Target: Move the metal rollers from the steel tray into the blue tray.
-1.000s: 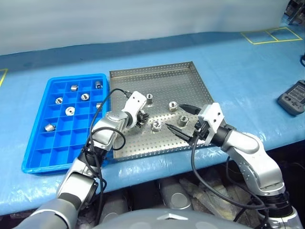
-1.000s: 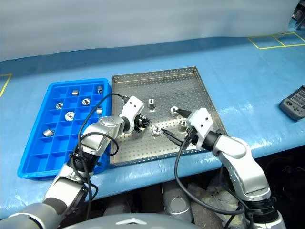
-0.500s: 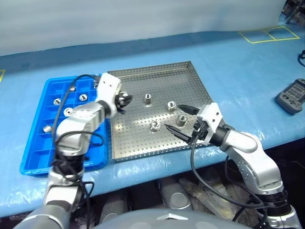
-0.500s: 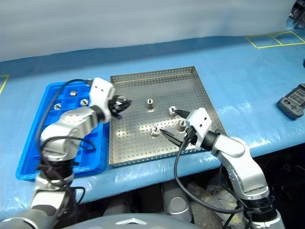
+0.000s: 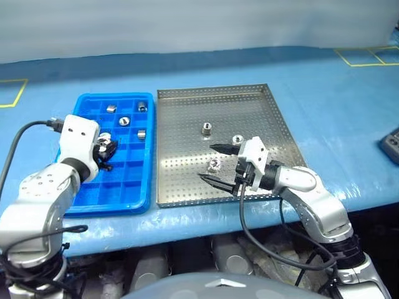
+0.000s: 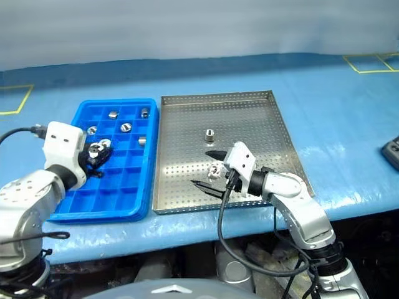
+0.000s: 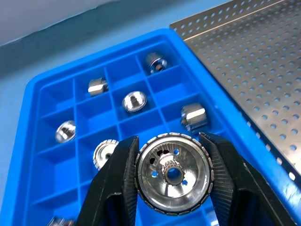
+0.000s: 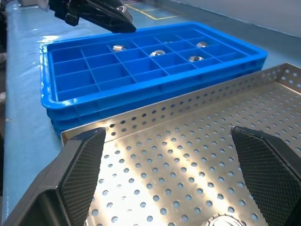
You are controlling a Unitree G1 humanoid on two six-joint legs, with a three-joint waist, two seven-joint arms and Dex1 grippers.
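Metal rollers (image 5: 206, 129) lay split between two trays: four on the steel tray (image 5: 187, 112), several in far compartments of the blue tray (image 5: 134, 187) just left of it. One roller (image 7: 172, 173) clenched in the left gripper (image 7: 173, 181), held above the blue tray's left side. Right gripper (image 5: 215, 163) spread wide over the steel tray's near right part, astride a roller (image 5: 214, 165), gripping nothing. Both trays on the blue worktop (image 5: 324, 93).

Head stereo pair looking down, wrist cameras close, perhaps both sharing blue tray (image 8: 155, 66)
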